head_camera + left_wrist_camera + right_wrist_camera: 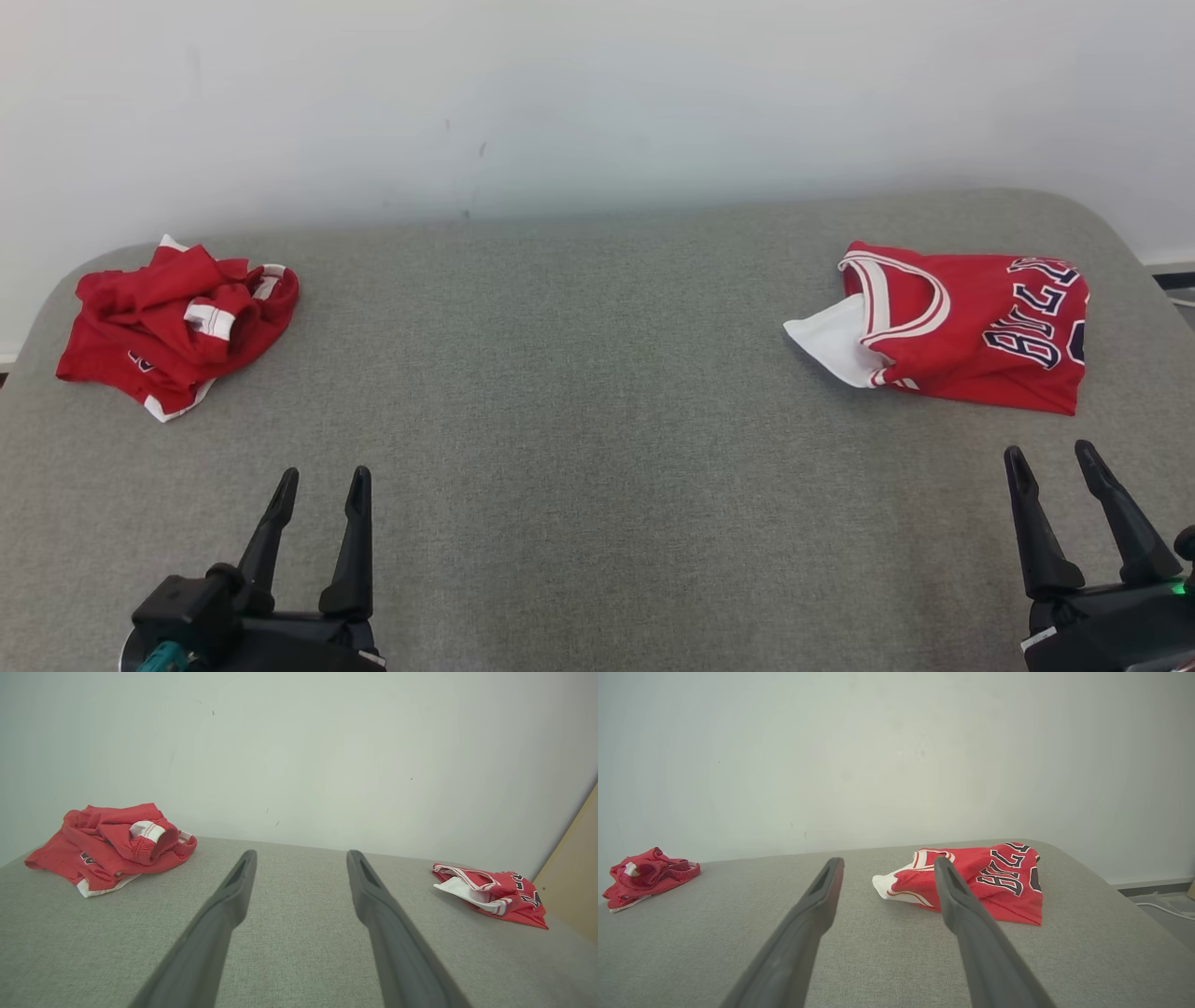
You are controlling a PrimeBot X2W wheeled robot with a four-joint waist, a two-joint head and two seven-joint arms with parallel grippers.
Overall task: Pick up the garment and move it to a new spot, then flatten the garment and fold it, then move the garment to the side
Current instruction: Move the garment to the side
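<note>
We hold our left hand [324,476] and right hand [1051,455] wide, nothing in either, over the gray surface [597,420]. The crumpled shorts [177,322] lie at ten o'clock by the rounded left corner. The folded jersey [971,327] lies at two o'clock near the right edge, with bare cloth between them.
</note>
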